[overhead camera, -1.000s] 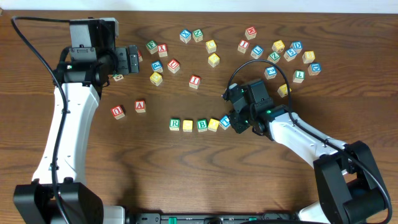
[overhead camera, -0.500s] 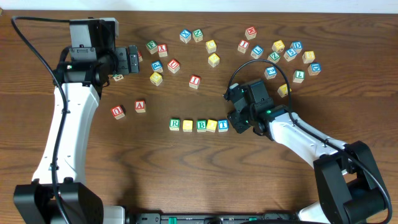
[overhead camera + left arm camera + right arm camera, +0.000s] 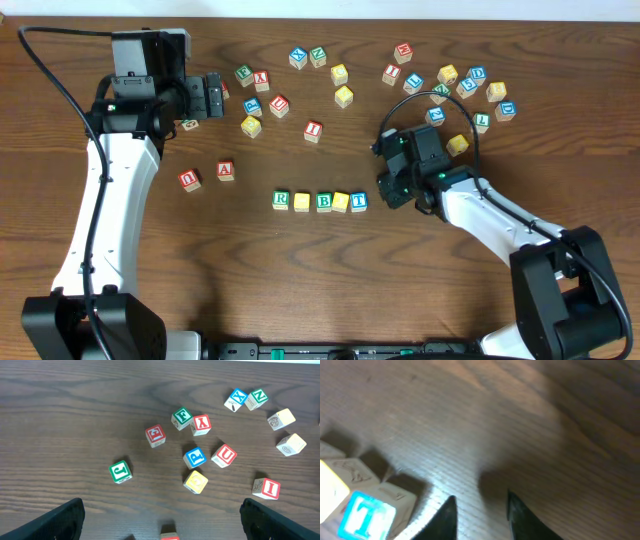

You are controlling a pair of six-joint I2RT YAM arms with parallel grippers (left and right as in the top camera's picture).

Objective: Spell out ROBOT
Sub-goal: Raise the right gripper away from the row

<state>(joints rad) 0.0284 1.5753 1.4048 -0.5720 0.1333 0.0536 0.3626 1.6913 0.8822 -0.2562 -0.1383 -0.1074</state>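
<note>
Wooden cubes, square-edged with painted faces, spell ROBOT point(image 3: 324, 201) in a level, close-set row at the centre of the table point(image 3: 300, 280), laid to read left to right; the word appears complete. Right gripper point(image 3: 389, 190) sits at three o'clock of the blue T point(image 3: 358, 201), just beside it. Left gripper point(image 3: 214, 95) rests at ten o'clock among loose cubes point(image 3: 279, 103).

Left wrist: jaws wide apart, empty, over grained wood.

Right wrist: fingertips point(image 3: 447, 515) narrowly parted, nothing between; T at eight o'clock.

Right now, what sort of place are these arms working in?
Probably a robot lab or test bench, not a home: a wooden table, loose alphabet cubes spread on it, and a white left arm and right arm.
</note>
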